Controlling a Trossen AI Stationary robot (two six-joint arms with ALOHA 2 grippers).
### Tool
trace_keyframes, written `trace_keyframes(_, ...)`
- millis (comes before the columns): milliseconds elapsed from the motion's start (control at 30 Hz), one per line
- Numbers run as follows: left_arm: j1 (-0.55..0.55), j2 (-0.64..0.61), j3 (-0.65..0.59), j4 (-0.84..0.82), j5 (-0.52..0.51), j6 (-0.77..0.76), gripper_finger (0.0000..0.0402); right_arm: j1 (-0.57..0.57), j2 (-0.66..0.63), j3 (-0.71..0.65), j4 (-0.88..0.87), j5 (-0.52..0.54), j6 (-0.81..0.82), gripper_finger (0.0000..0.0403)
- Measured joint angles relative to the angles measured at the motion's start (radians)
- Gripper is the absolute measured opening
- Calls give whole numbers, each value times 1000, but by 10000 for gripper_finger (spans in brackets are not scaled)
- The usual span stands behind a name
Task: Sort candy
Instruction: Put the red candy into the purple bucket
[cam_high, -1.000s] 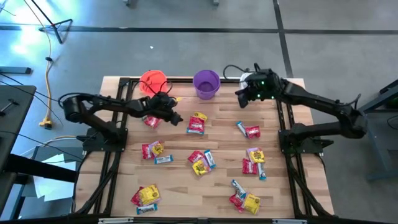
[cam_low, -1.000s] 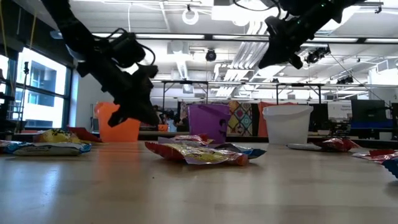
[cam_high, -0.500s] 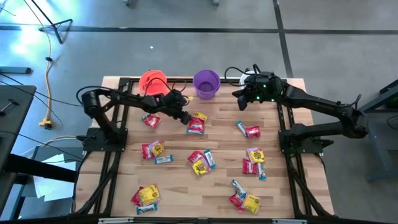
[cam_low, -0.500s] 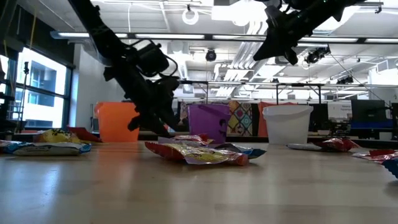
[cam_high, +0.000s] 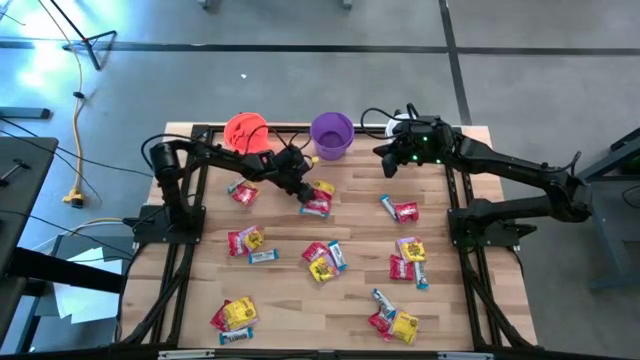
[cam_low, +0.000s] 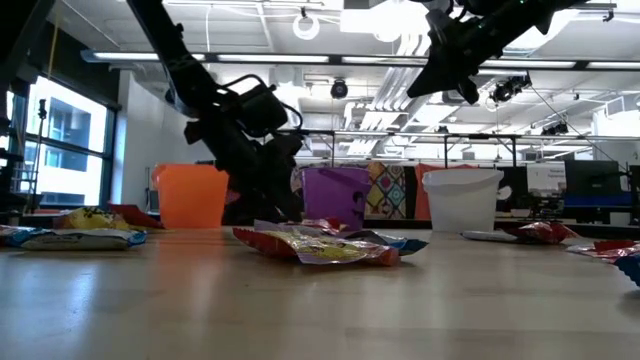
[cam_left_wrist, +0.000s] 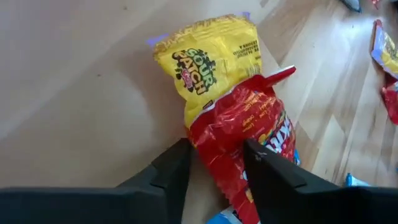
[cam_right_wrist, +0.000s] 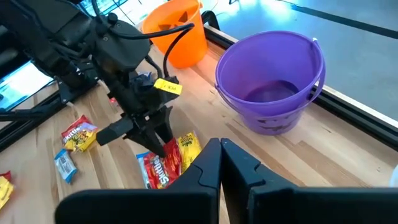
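Reaching across the wooden surface (cam_high: 300, 290) from the left, the left hand (cam_high: 306, 192) sits low over a small pile of candy near the purple cup (cam_high: 332, 135). In the left wrist view its two fingers (cam_left_wrist: 174, 168) are parted, one on each side of the near end of a red packet (cam_left_wrist: 249, 137); whether they press on it cannot be told. The red packet's lettering is only partly visible and not readable. Its long axis runs away from the hand. A yellow packet (cam_left_wrist: 208, 62) lies beyond it, partly tucked under the red one's far end, and its label reads "SOUR PATCH". Its long axis follows roughly the same line.

The high view shows what the wrist view cannot: the rest of the candy (cam_high: 325, 262) scattered in small clusters over the middle and near parts of the surface, red, yellow and blue-and-white pieces mixed. The orange cup (cam_high: 247, 130) stands beside the purple one at the far edge.

The right hand (cam_high: 386, 158) hangs in the air right of the purple cup, its fingers closed together and holding nothing, as the right wrist view shows. The low view adds a white cup (cam_low: 462, 200), standing right of the purple one.
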Motion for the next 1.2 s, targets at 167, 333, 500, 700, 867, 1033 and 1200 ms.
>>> trace_keyframes(167, -12, 2, 11, 2, 8, 83, 26, 0, 0, 0, 0, 18, 0, 0)
trace_keyframes(333, -15, -40, 14, 1, 44, 78, 10, 0, 0, 0, 0, 18, 0, 0)
trace_keyframes(500, -12, -160, 14, -9, 51, 78, 2, 0, 0, 0, 1, 19, -19, 0)
trace_keyframes(700, 1, -333, 33, -78, -128, 73, 1, 0, 0, 0, 3, 19, -23, 0)
trace_keyframes(867, 57, -372, 195, -308, -257, 215, 0, 0, 0, 0, 3, 19, -27, 0)
trace_keyframes(1033, 157, -281, 429, -491, -261, 369, 0, 0, 0, 0, 4, 19, -27, 0)
trace_keyframes(1200, 220, -139, 627, -611, -261, 495, 0, 0, 0, 1, 3, 18, -35, 0)
